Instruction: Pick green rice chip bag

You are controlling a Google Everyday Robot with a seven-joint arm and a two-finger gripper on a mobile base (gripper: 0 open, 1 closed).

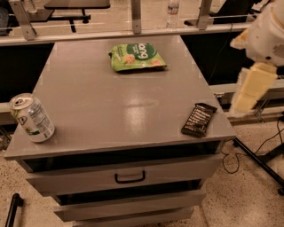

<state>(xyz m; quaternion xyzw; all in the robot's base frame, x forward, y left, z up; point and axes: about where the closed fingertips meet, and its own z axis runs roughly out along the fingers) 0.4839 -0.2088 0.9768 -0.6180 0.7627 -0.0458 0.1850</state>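
Observation:
The green rice chip bag (137,56) lies flat at the far middle of the grey cabinet top (111,102); it is light green with a dark green patch, white lettering and pictured chips. My arm's white shell (268,35) and a cream-coloured end piece, the gripper (249,91), hang off the cabinet's right side, beyond its edge. The gripper is well to the right of the bag, nearer than it, and touches nothing.
A silver soda can with a green label (31,117) stands at the near left edge. A dark brown wrapped bar (199,119) lies at the near right corner. A drawer with a black handle (130,177) sits below the top. Rails and a bottle (173,11) stand behind.

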